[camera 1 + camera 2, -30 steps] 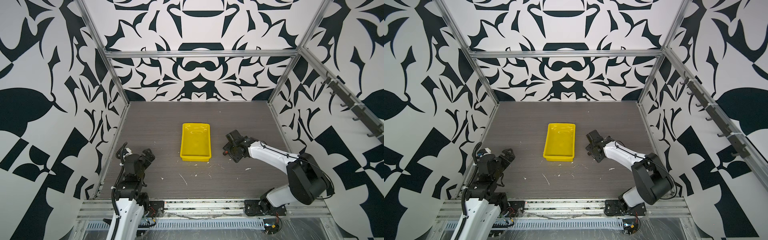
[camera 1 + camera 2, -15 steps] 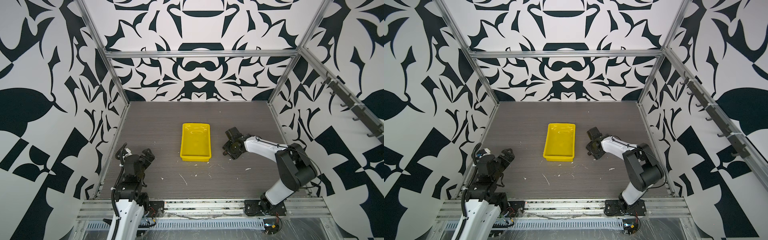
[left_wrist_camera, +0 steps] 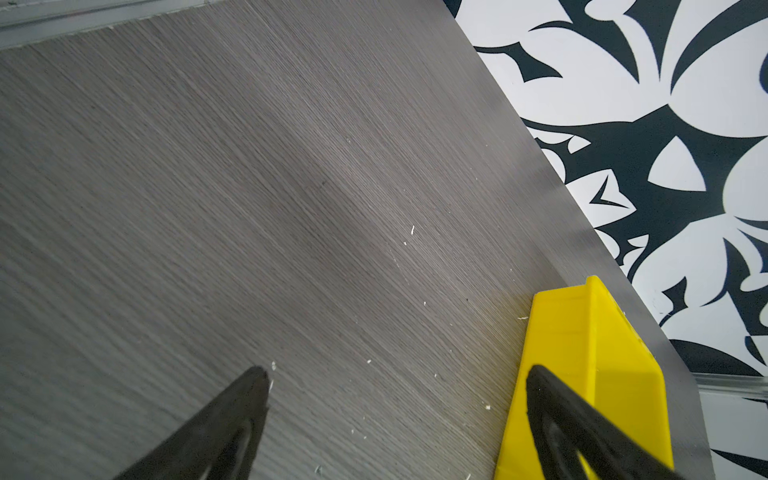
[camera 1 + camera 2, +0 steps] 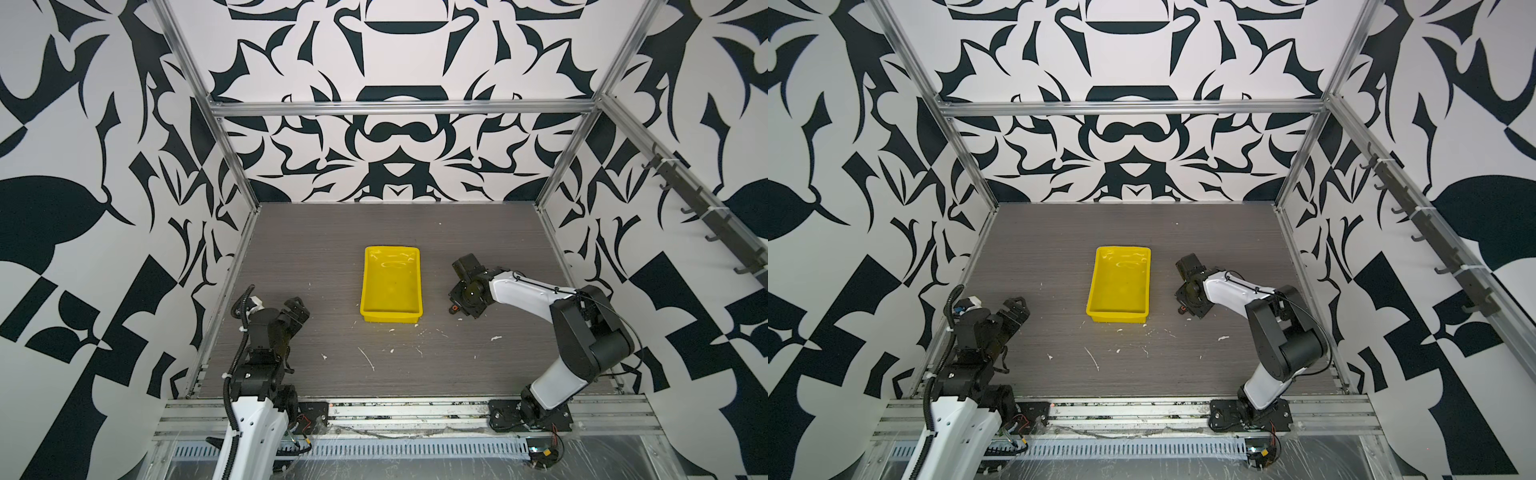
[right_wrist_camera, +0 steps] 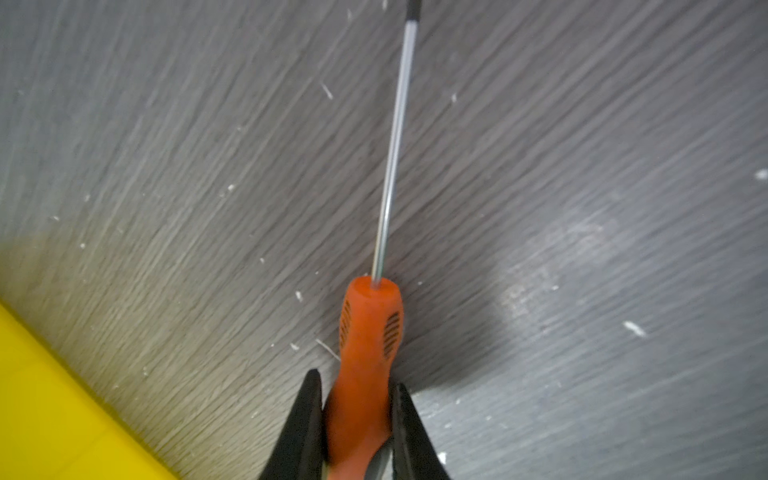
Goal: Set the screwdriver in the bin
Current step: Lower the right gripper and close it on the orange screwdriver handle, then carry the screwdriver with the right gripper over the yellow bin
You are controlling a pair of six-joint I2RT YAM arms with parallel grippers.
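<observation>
right gripper (image 5: 357, 380) clamped tight on the orange handle of the screwdriver (image 5: 368, 328), shaft sticking out past the fingertips over the table (image 5: 582, 166). bin (image 4: 390, 318) just beside it, not touching. left gripper (image 3: 397, 376) wide open, holding nothing.

Right arm (image 4: 523, 291): white shells between bulky black joints, 1 thin black cable (image 4: 540, 281) along the white link behind the jaws. Left arm (image 4: 270, 332): black wrist, white base link, ribbed black conduit (image 4: 236, 361). Right gripper (image 5: 357, 378) fingers (image 5: 309, 419): matte black, tapered.
</observation>
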